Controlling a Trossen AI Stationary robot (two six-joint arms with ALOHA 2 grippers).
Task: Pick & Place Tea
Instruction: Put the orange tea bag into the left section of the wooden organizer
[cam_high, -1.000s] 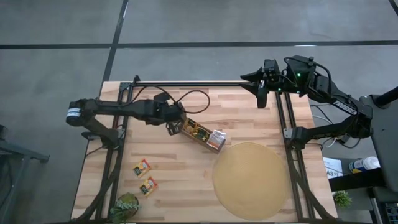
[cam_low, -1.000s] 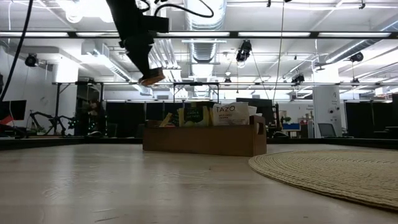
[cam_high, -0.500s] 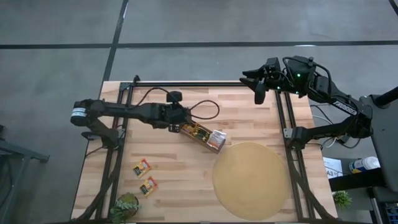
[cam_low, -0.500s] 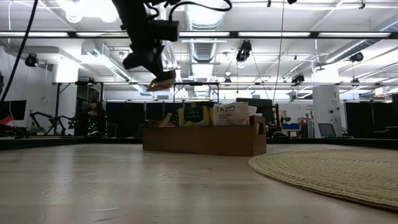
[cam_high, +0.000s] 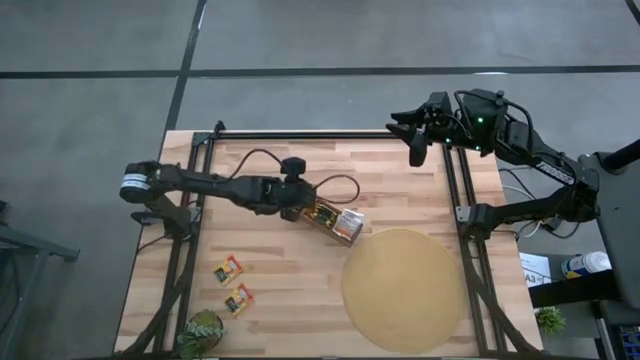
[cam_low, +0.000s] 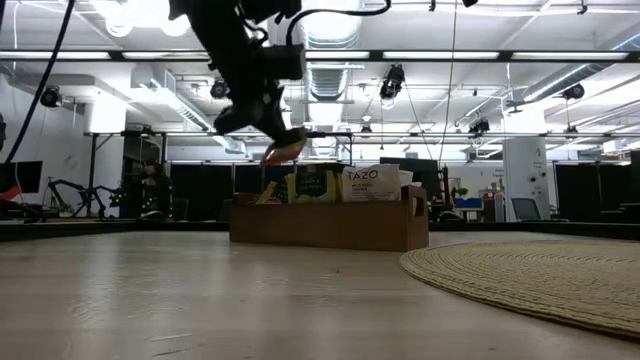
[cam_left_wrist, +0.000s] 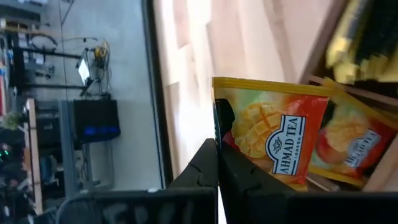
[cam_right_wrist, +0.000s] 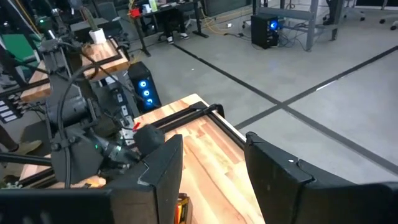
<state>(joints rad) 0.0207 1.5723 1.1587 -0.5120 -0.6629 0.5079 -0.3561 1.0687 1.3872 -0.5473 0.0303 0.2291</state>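
Note:
My left gripper (cam_high: 298, 205) is shut on an orange-red mango tea sachet (cam_left_wrist: 273, 137) and hovers over the left end of the brown wooden box (cam_high: 328, 217). In the low view the sachet (cam_low: 283, 150) hangs just above the box (cam_low: 330, 222). Several more sachets stand upright in the box: another orange-red one (cam_left_wrist: 348, 143) and green-yellow ones (cam_left_wrist: 367, 37). Two orange-red sachets (cam_high: 228, 268) (cam_high: 239, 298) lie flat on the table near its left front. My right gripper (cam_high: 420, 135) waits open over the far right corner. My left gripper pinches the sachet between its two fingers (cam_left_wrist: 208, 165) at one edge (cam_left_wrist: 227, 140), near a corner. The fingers slant downward from the table's left side. The sachet is lifted clear, tilted, and sticks out past the fingertips above the box's left end.
A big round tan mat (cam_high: 403, 288) lies at the right front, close to the box's right end. A small potted plant (cam_high: 203, 332) sits at the near left corner. Black frame rails (cam_high: 320, 134) run along the far edge and both sides.
My left gripper has carried the sachet toward the table's right and downward, from beside the box's left end to just above it. It stayed shut on the sachet, which now hangs lower and more tilted.

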